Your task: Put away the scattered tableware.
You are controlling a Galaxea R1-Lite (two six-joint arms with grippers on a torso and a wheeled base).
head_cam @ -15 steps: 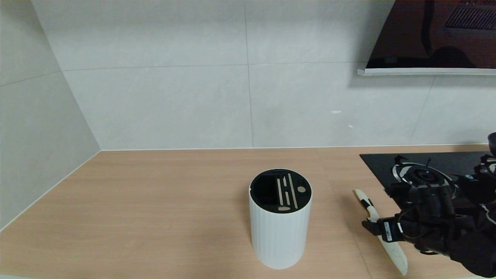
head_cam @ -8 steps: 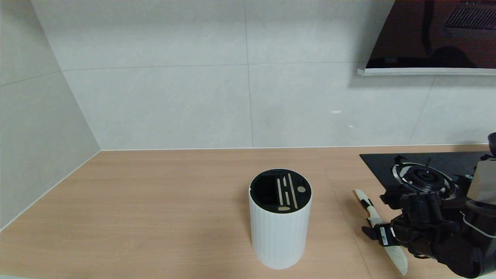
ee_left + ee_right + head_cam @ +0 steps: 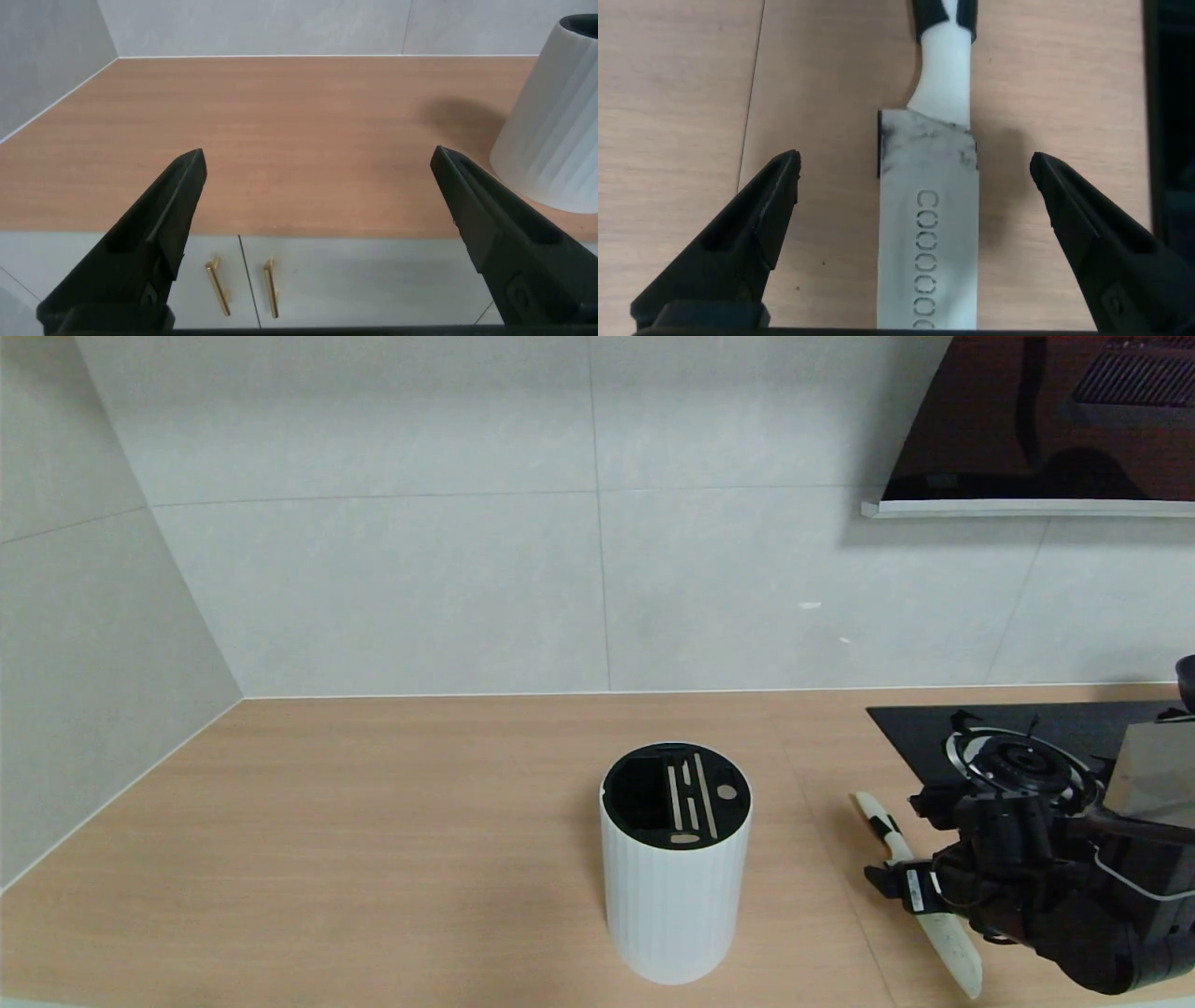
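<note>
A white knife (image 3: 938, 933) with a black-banded white handle lies flat on the wooden counter to the right of the holder, blade toward the front edge. My right gripper (image 3: 907, 859) hovers just over it, open; in the right wrist view its fingers (image 3: 738, 261) straddle the speckled blade (image 3: 929, 243) near where it meets the handle (image 3: 945, 65), without touching it. The white ribbed knife holder (image 3: 674, 896), with a black slotted top, stands upright mid-counter. My left gripper (image 3: 318, 159) is open and empty at the counter's front edge, left of the holder (image 3: 551, 112).
A black cooktop (image 3: 920, 733) with a burner (image 3: 1018, 761) lies just behind my right arm, under a dark range hood (image 3: 1046, 429). Tiled walls close the back and left. Cabinet doors with gold handles (image 3: 245, 287) sit below the counter edge. Bare counter (image 3: 373, 821) spreads left of the holder.
My right wrist has turned and shifted slightly left over the knife, bringing a shiny metal part of the arm into view. Knife and holder have not moved.
</note>
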